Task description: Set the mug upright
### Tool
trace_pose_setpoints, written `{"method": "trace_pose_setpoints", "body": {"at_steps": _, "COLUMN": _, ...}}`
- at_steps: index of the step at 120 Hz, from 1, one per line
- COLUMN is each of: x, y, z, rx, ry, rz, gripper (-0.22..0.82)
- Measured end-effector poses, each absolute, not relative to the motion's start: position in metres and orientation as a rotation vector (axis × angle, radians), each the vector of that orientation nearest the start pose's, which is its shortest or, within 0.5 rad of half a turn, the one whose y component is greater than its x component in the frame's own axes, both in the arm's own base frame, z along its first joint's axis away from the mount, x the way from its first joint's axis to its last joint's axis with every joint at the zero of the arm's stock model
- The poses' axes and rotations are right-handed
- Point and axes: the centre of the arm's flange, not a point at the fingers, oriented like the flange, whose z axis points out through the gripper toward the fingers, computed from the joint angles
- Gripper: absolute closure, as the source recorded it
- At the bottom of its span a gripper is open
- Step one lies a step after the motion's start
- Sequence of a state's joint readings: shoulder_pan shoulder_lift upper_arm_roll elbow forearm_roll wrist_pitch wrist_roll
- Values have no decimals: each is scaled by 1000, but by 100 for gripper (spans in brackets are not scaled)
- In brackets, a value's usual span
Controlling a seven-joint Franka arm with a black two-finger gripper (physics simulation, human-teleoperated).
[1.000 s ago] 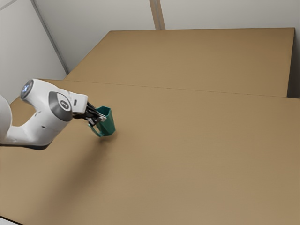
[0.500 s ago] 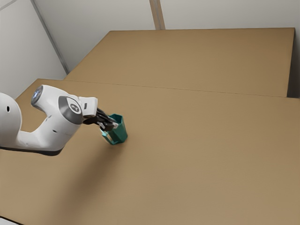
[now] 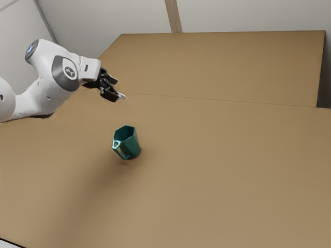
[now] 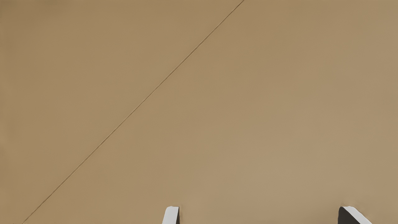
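Smooth tan tabletop [image 3: 217, 170] w/ upright hex. teal mug [image 3: 131, 147], end effector [image 3: 120, 88] spread wide.

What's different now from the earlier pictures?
The gripper has let go of the mug and moved up and away, toward the exterior view's upper left, its fingers open. Between the two earlier pictures, the mug shifted toward the exterior view's right and lower edge. Since the later one, it has stayed in place, opening upward.

Teal mug [image 3: 130, 146] upright on table [image 3: 222, 165]
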State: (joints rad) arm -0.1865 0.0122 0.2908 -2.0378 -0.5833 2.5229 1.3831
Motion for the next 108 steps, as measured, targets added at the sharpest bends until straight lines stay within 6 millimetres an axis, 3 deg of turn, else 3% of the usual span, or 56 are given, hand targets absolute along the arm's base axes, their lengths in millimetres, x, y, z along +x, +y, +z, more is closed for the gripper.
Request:
{"method": "trace_pose_setpoints", "body": {"at_steps": 11, "x": 584, "y": 85, "z": 510, "rx": -2738, "ry": 1326, "rz": -754, "gripper": 3}}
{"method": "trace_pose_setpoints", "body": {"at_steps": 23, "x": 559, "y": 98, "z": 535, "rx": -2801, "ry": 1261, "rz": -545, "gripper": 2}}
{"method": "trace_pose_setpoints", "body": {"at_steps": 37, "x": 565, "y": 51, "z": 579, "rx": -2810, "ry": 1269, "rz": -391, "gripper": 1}}
{"method": "trace_pose_setpoints", "body": {"at_steps": 46, "x": 573, "y": 26, "z": 595, "rx": -2829, "ry": 1253, "rz": -331, "gripper": 1}}
{"method": "trace_pose_setpoints", "body": {"at_steps": 83, "x": 573, "y": -41, "z": 582, "rx": -2959, "ry": 1165, "rz": -138, "gripper": 0}}
{"method": "trace_pose_setpoints", "body": {"at_steps": 108, "x": 569, "y": -43, "z": 585, "rx": -3011, "ry": 1044, "rz": -117, "gripper": 0}}
